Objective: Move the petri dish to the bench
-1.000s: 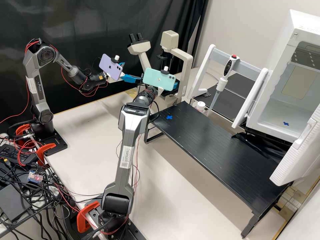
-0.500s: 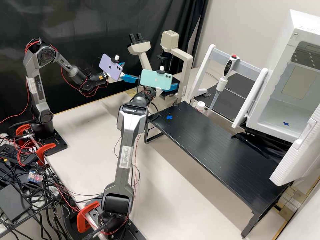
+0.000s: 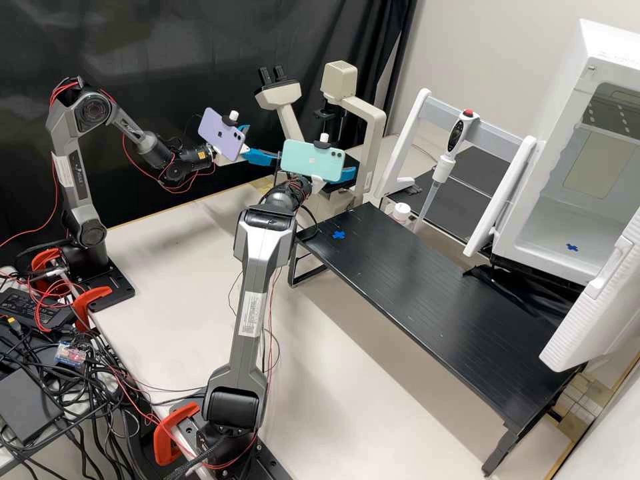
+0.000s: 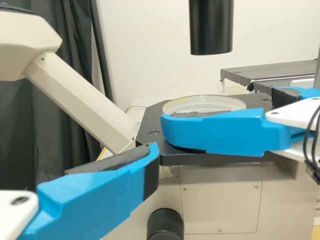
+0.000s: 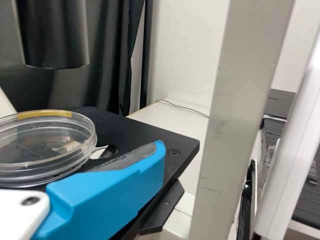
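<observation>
Round clear lidded petri dish [image 5: 47,147] on the square-cornered black microscope stage [image 4: 155,134], with the right hand [image 3: 354,173] just beside it.
The left wrist view shows the right hand's blue fingers near the dish, a black ribbed focus knob [image 4: 165,224] below the stage; the right wrist view, a yellow strip [image 5: 44,113] along the dish's rim. Its contents are hard to tell. In the high view, the left hand [image 3: 264,141] is spread wide, holding nothing, and a small white-capped bottle [image 3: 401,211], contents unclear, stands beside the long black desk's [image 3: 427,293] back edge.
</observation>
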Available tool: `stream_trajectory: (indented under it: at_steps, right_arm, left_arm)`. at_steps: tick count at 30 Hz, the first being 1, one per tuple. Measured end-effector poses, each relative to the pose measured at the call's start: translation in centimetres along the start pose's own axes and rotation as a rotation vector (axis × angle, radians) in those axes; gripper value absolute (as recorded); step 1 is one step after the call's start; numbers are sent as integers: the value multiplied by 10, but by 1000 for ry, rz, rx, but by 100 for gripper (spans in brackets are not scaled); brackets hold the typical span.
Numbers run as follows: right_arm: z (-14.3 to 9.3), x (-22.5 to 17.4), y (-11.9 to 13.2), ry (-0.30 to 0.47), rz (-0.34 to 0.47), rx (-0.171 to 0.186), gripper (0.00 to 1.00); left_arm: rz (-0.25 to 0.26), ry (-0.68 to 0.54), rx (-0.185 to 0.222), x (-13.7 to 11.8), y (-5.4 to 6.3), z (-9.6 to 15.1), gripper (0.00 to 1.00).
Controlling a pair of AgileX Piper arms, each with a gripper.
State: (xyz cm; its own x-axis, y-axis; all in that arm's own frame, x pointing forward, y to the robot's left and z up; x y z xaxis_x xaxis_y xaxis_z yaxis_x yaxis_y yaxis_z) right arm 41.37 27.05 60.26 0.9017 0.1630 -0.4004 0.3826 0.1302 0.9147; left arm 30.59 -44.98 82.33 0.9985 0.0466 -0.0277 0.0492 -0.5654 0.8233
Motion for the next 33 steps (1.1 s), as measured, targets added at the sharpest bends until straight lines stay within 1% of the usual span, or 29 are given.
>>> stream_trajectory:
  at_steps: [4, 11, 12, 15, 19, 21, 29, 33]
  right_arm:
    - [3, 6, -1, -3, -13, 16, 0]
    - [3, 12, -4, 0, -22, 19, 0]
    - [1, 13, -4, 0, -27, 25, 0]
    - [-1, 14, -2, 0, -41, 21, 0]
    - [-2, 15, 2, -10, -52, 25, 0]
    - [-2, 15, 3, -19, -53, 36, 0]
    - [-1, 16, 4, -30, -61, 30, 0]
    - [2, 17, 6, -41, -69, 45, 0]
  left_arm:
    - [0, 0, 0, 0, 0, 0, 100]
    - [0, 0, 0, 0, 0, 0, 100]
    - [0, 0, 0, 0, 0, 0, 100]
    - [0, 0, 0, 0, 0, 0, 100]
    - [0, 0, 0, 0, 0, 0, 100]
    - [0, 0, 0, 0, 0, 0, 100]
    - [0, 0, 0, 0, 0, 0, 100]
    - [0, 0, 0, 0, 0, 0, 100]
